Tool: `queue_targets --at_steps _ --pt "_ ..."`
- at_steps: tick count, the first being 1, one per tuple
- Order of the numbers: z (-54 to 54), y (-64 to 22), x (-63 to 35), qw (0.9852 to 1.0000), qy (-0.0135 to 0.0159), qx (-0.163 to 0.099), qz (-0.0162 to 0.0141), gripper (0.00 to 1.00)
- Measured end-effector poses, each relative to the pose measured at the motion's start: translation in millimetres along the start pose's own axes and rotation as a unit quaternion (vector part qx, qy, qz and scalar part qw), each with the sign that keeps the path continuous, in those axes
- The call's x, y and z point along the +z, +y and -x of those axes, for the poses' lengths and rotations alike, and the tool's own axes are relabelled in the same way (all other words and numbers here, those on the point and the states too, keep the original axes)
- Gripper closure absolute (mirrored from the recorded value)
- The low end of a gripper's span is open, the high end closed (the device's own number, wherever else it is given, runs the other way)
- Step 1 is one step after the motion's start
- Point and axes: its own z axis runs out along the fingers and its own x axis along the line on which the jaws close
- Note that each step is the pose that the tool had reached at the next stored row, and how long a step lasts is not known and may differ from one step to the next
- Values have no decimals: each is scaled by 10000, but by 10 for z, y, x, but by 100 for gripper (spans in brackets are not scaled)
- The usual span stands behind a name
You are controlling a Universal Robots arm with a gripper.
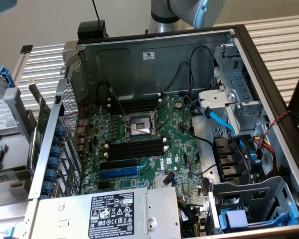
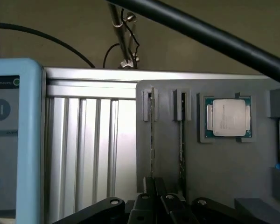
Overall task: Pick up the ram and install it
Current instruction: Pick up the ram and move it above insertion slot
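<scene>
the gripper [image 2: 155, 200] is seen with fingers pressed together at the end of the ram [image 2: 152, 140], which is stood on edge in a grey holder [image 2: 224, 177]; a grip cannot be confirmed. a second stick [image 2: 181, 149] is slotted just beside it, with a processor [image 2: 229, 117] seated beyond that stick.

A plain beige wall [image 1: 50, 20] is running across the exterior view from 10 to 12 o'clock, sitting in soft, even light. A ribbed aluminium table [image 1: 276, 37] is stretching out at 2 o'clock and showing again at 10 o'clock. In the wrist view, aluminium slats [image 2: 84, 140] are catching pale light in front of a dim tan wall [image 2: 60, 18].
</scene>
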Motion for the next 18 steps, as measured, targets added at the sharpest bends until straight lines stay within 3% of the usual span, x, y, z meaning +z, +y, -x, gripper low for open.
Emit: queue_targets --at_steps 12,18 --pt "0 11 -285 10000 -4 99 0 88" --pt "0 19 -475 9998 -6 181 0 88"
